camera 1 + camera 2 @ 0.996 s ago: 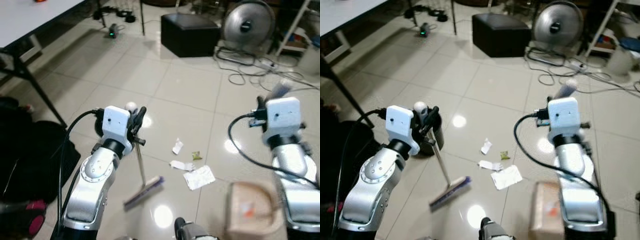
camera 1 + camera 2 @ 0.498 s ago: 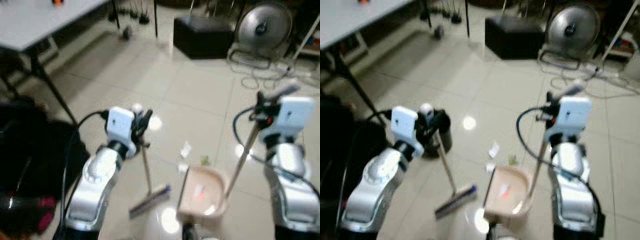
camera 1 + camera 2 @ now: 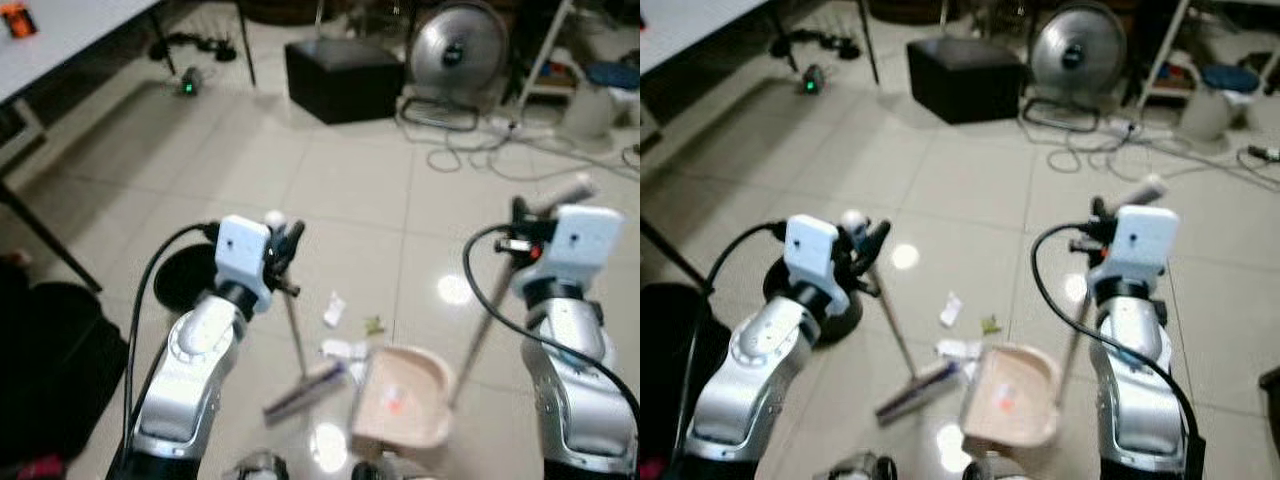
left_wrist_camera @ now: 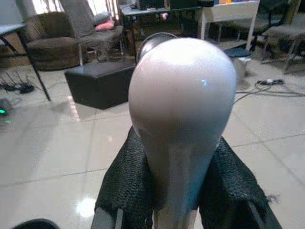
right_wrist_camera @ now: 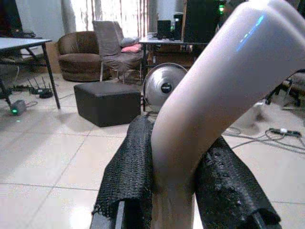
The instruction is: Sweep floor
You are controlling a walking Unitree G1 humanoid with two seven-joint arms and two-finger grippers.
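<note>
Beside dustpan (image 3: 400, 400), broom (image 3: 305, 385), scraps (image 3: 340, 348).

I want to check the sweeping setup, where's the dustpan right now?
The dustpan sits on the tiled floor low in the head views, between the two arms. The broom head is on its left and the paper scraps lie by its front edge.

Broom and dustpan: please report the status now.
Left gripper shut on broom, right gripper shut on dustpan handle. Paper scraps beside broom head. Cables farther off.
</note>
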